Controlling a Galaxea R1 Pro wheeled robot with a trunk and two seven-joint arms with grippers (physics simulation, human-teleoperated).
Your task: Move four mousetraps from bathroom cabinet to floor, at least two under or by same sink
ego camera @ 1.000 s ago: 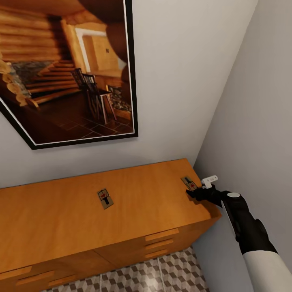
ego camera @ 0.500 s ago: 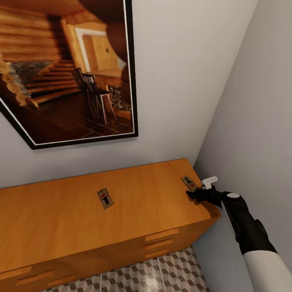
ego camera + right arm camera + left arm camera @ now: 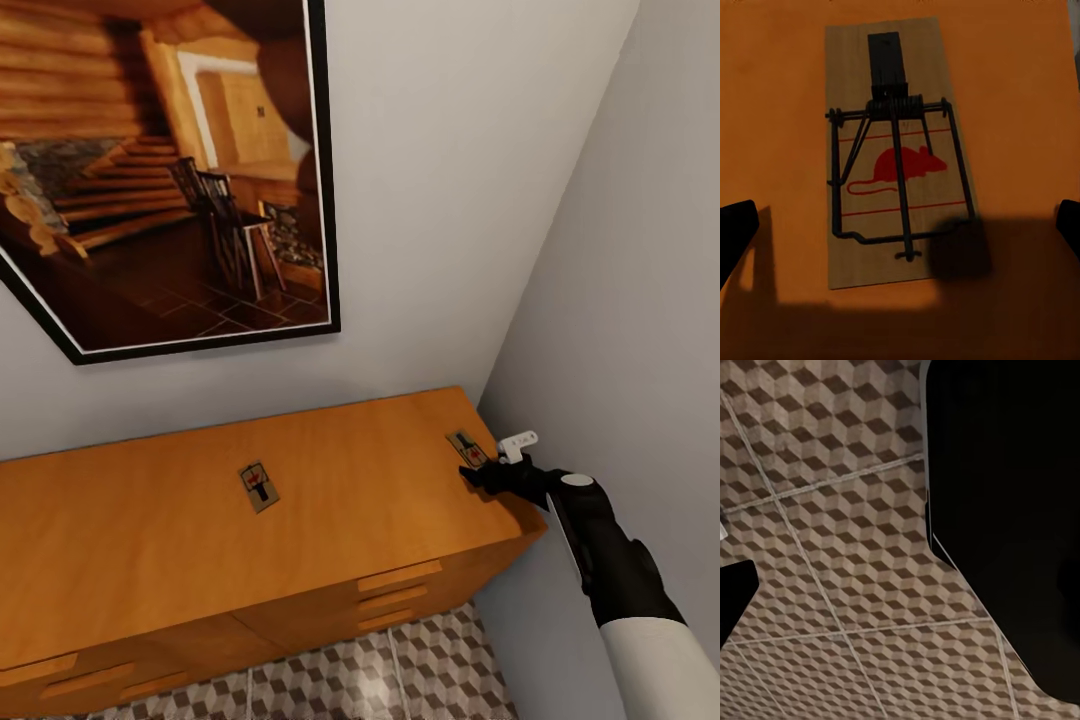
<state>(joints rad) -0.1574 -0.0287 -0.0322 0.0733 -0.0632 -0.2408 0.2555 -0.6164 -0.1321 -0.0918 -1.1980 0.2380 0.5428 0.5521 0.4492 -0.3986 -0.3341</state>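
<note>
The cabinet (image 3: 150, 560) is a wide orange wooden chest. Two mousetraps lie flat on its top, one near the middle (image 3: 259, 487) and one at the right end (image 3: 466, 449). My right gripper (image 3: 471, 471) hovers at the near edge of that right-end trap. In the right wrist view this mousetrap (image 3: 896, 150) shows its red mouse mark, and the right gripper (image 3: 901, 225) is open, fingertips wide on either side, not touching it. My left gripper (image 3: 840, 577) is open above the bathroom floor (image 3: 832, 510), holding nothing. The bathroom sink is out of view.
The side wall (image 3: 640, 300) stands close behind my right arm, which has a small white fitting (image 3: 518, 441) at its wrist. A large framed picture (image 3: 170, 170) hangs above the cabinet. Drawer fronts (image 3: 400, 578) face the cube-patterned floor (image 3: 400, 670) below.
The head view has shifted slightly, so the whole scene sits a little differently. My right gripper stays at the right-end mousetrap and both traps lie where they were.
</note>
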